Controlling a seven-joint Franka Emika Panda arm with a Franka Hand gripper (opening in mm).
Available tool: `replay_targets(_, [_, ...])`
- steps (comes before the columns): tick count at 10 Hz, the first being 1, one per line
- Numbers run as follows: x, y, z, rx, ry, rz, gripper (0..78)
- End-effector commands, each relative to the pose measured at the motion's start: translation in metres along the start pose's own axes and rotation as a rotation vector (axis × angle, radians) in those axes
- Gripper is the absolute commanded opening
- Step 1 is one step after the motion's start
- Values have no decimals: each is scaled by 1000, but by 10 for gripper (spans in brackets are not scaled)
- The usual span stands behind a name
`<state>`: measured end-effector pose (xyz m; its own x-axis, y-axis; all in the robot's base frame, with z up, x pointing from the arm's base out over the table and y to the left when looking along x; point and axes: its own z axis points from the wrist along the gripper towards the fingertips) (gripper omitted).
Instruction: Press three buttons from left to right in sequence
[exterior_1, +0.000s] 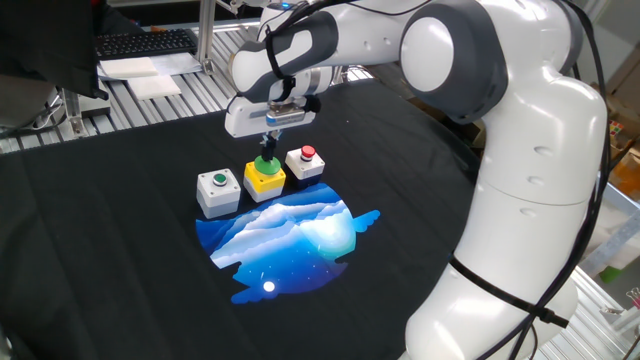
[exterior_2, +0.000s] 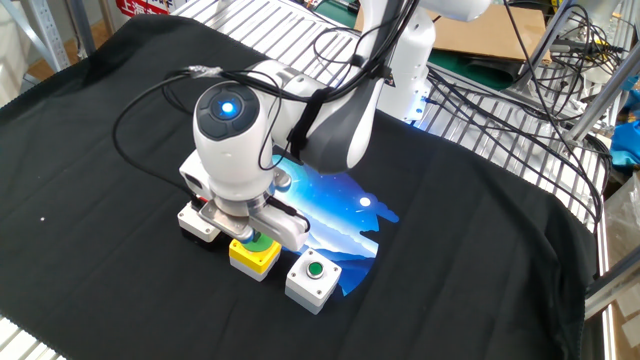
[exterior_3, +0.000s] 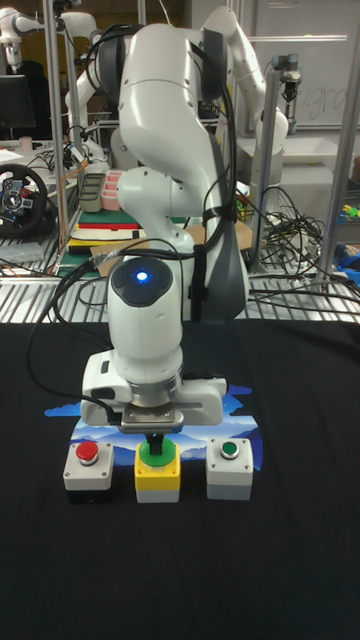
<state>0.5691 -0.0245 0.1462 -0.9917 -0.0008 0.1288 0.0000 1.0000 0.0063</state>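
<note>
The arm's gripper (exterior_3: 155, 441) (fingertips seemingly pinched together) bears down on the yellow box (exterior_1: 264, 180) between the grey-white box (exterior_1: 218, 192) and the red-button box (exterior_1: 305, 163), so step two looks underway; next, lift and shift toward red.

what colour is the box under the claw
Yellow box with a green dome, directly under the claw; the tall fixed view shows it best.

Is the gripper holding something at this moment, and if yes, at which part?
Nothing is held. The gripper only points down at the green dome button of the yellow box, its fingertips at the dome's top.
</note>
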Motion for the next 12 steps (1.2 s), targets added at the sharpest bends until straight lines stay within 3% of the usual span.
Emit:
replay_targets(1, [0, 0, 0, 0, -2, 0, 0])
replay_targets(12, [2, -1, 5, -6, 3, 1, 0])
